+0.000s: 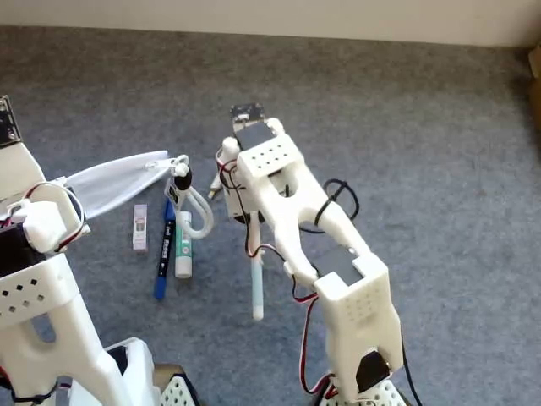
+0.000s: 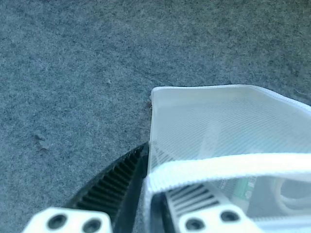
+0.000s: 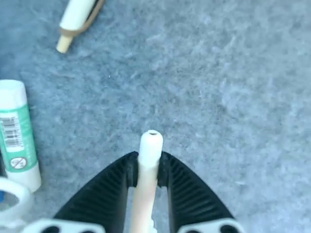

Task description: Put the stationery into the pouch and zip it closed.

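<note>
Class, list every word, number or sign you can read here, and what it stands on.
Nothing reads clearly.
glue stick: green label with barcode and round sign, blurred.
blue pen: white print, too small.
small white item: pink marks, too small.

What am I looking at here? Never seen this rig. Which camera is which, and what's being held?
Two small white robot arms, the left arm and the right arm, stand over a grey carpet. The high view comes from a fixed camera looking down on both. The other two pictures come from a camera on each arm's wrist, looking along its fingers.

The left arm's fingers are shut on the edge of a white mesh pouch. The right arm's fingers are shut on a pale pen.

On the carpet near the pouch lie a glue stick, a blue pen and a small pink-and-white item, perhaps an eraser.
</note>
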{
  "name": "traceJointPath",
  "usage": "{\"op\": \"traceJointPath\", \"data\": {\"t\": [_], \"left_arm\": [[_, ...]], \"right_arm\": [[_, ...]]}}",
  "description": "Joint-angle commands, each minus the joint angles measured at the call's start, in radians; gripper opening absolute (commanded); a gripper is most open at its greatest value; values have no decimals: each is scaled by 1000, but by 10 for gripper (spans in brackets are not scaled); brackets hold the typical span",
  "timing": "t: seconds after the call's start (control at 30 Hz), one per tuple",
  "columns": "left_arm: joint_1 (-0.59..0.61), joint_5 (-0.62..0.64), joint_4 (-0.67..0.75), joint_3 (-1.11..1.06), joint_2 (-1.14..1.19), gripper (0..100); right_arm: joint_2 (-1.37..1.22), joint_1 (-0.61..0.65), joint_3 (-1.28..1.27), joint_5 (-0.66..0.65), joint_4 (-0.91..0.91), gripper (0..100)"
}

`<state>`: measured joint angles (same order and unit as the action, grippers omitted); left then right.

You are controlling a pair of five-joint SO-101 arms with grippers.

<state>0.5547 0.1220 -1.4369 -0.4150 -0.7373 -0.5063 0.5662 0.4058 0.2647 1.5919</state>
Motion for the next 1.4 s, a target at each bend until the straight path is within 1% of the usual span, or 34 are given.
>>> {"op": "traceJointPath", "data": {"t": [0.0,0.23,0.37,0.47,0.7,0.93,1.2,1.37], "left_arm": [[18,8,12,-25,16,9],[18,8,14,-25,16,9],[18,8,15,-25,16,9],[18,8,15,-25,16,8],[18,8,14,-25,16,8],[18,8,11,-25,16,8],[18,11,38,-48,16,9],[18,11,38,-44,16,8]], "right_arm": [[22,-24,82,9,67,6],[31,-25,120,9,128,6],[127,-25,107,9,120,6],[208,-36,30,9,102,6],[407,-38,-223,14,-50,6],[602,-36,-476,17,-245,5],[791,-31,-690,11,-453,5],[938,-31,-763,14,-588,5]]}}
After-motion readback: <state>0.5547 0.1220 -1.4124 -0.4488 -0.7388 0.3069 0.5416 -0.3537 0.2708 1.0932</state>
